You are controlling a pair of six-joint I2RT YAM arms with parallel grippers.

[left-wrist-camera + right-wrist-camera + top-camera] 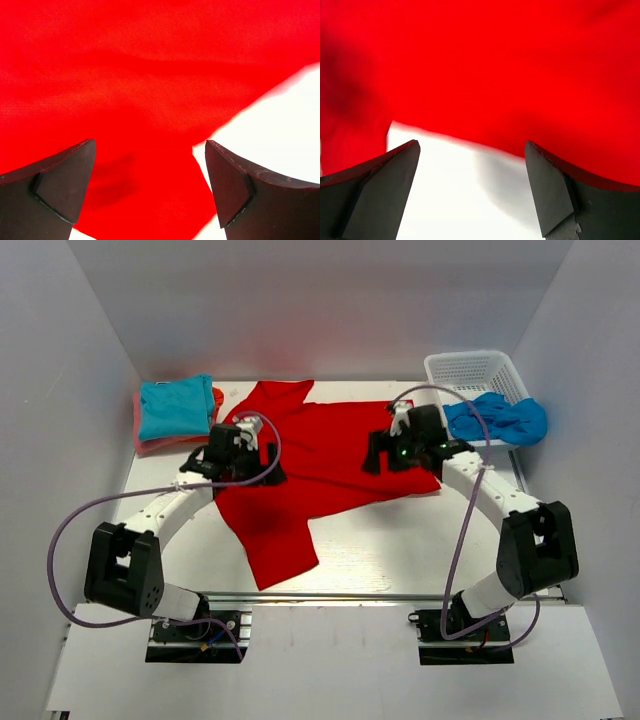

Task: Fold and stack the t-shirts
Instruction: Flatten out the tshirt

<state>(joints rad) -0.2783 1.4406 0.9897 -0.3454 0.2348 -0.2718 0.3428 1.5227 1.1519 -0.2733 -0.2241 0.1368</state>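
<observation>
A large bright red t-shirt point(310, 455) lies spread and rumpled across the middle of the white table. It fills most of the left wrist view point(150, 75) and the upper part of the right wrist view point(495, 60). A folded turquoise t-shirt point(175, 406) lies on a folded orange-pink one point(150, 443) at the back left. My left gripper point(262, 468) hangs open and empty over the red shirt's left part point(150, 190). My right gripper point(385, 455) hangs open and empty over the shirt's right edge point(470, 195).
A white mesh basket point(470, 370) stands at the back right. A crumpled blue cloth point(500, 418) spills over its front rim. Grey walls close in on three sides. Bare white table point(400, 540) shows in front of the red shirt.
</observation>
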